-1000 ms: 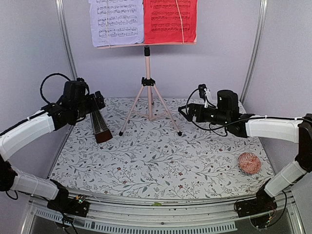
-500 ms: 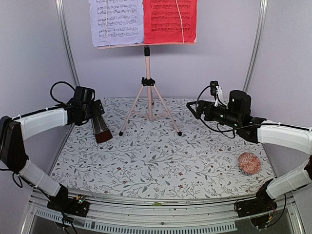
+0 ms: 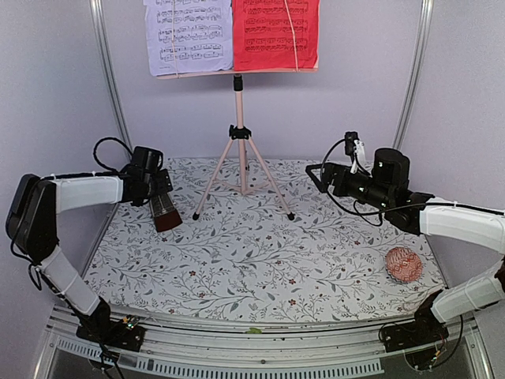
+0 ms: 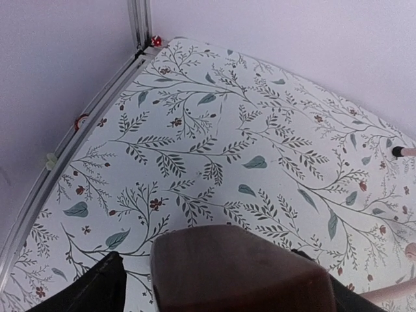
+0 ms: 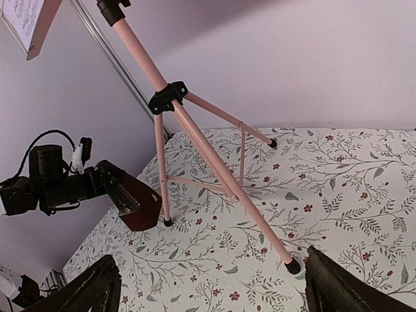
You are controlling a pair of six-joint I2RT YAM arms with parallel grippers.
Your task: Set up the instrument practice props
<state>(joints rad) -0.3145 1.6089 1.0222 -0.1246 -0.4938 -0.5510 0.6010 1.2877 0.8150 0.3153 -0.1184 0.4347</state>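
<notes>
The dark brown metronome (image 4: 240, 270) sits at lower centre between two black fingers (image 4: 88, 289). A narrow gap separates it from the finger on the view's left. The floral worktop (image 4: 214, 130) lies beyond. A music stand foot (image 4: 398, 151) shows at the right edge.

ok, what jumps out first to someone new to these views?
The pink tripod music stand at back centre, with a lilac sheet and a red sheet side by side up top. Then the dark brown metronome at left, the left gripper straddling it, and a pink knitted ball front right.
</notes>
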